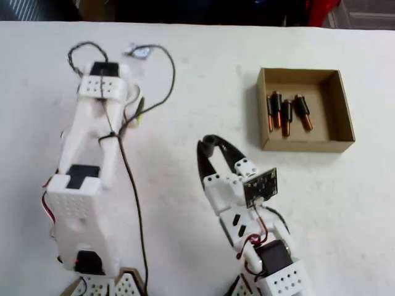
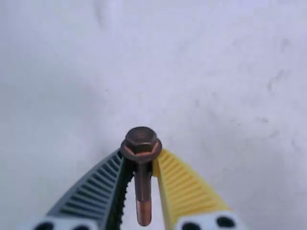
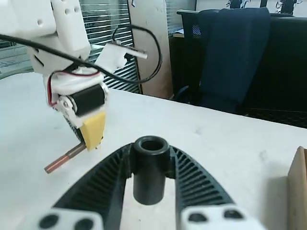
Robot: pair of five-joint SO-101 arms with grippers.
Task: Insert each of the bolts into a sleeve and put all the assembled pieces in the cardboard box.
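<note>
- The white desk ran back to a dim room, where a dark office chair and slatted blinds stood behind it.
- The cardboard box sat on the far right part of the desk in the high view, open at the top.
- Four assembled pieces lay side by side on its floor, toward its left wall, each a dark sleeve with a copper shank showing.
- The left arm stretched over the left side of the desk, with a black cable trailing beside it.
- The left end effector was closed to a narrow gap on a copper bolt, with one grey finger and one yellow finger pressed against its sides.
- The bolt's hexagonal flanged head sat just past the fingertips, and its shank ran back between the fingers toward the wrist.
- In the right wrist view, the shank's plain end stuck out of that end effector at a slant, clear of the desk.
- The right end effector was partly closed on a black sleeve, with its two black ribbed fingers touching the sleeve on either side.
- The sleeve sat at the fingertips with its open bore in plain sight.
- The bolt hung near the sleeve but apart from it, with bare desk between them.
- The right end effector lay near the box, off its near left corner in the high view.
</note>
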